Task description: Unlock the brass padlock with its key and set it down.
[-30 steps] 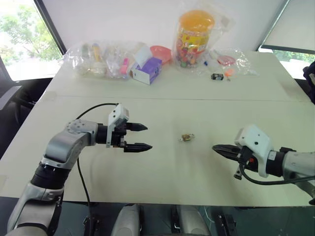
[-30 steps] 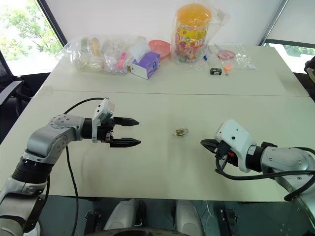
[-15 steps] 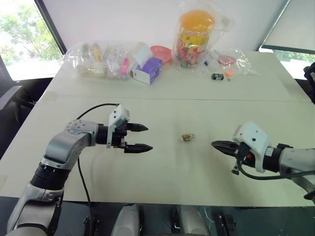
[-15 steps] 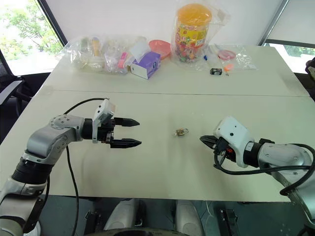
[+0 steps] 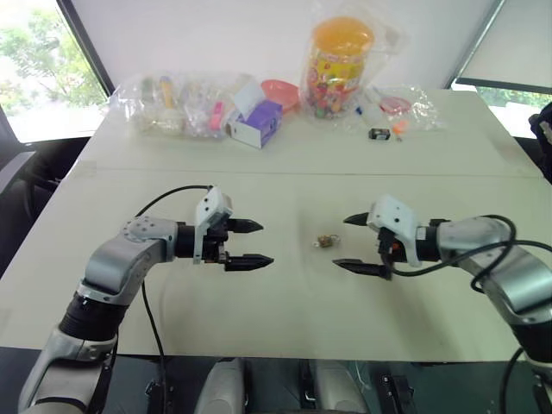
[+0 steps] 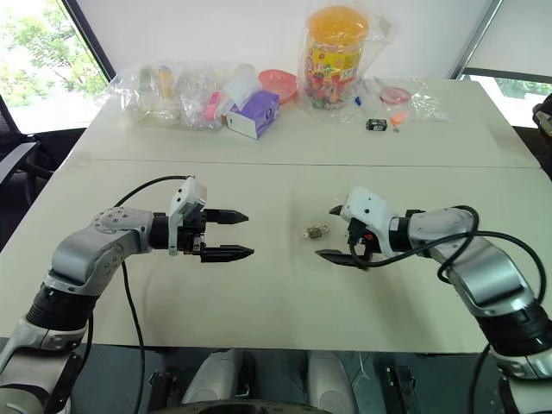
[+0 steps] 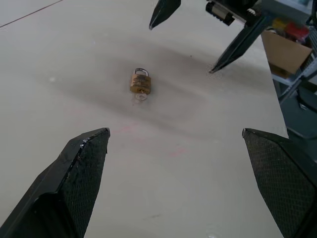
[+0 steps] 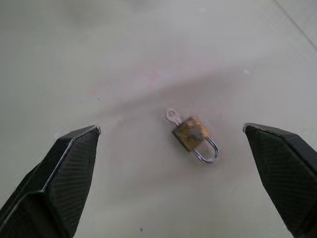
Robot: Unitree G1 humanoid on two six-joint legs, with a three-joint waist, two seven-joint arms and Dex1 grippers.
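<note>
From the head we see the brass padlock [image 5: 325,241] lying flat on the desk [image 5: 285,319], a gold speck between the left gripper [image 5: 250,242] and right gripper [image 5: 353,243], both with jaws spread and touching nothing. In the left wrist view its silvery shackle points toward the right gripper, long axis running between the two. The right wrist view shows what seems to be the key [image 8: 173,116], poking from the end opposite the shackle.

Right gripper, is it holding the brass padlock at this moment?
No. The right gripper is open, its fingers spread well apart on either side of the brass padlock, which lies untouched on the table.
</note>
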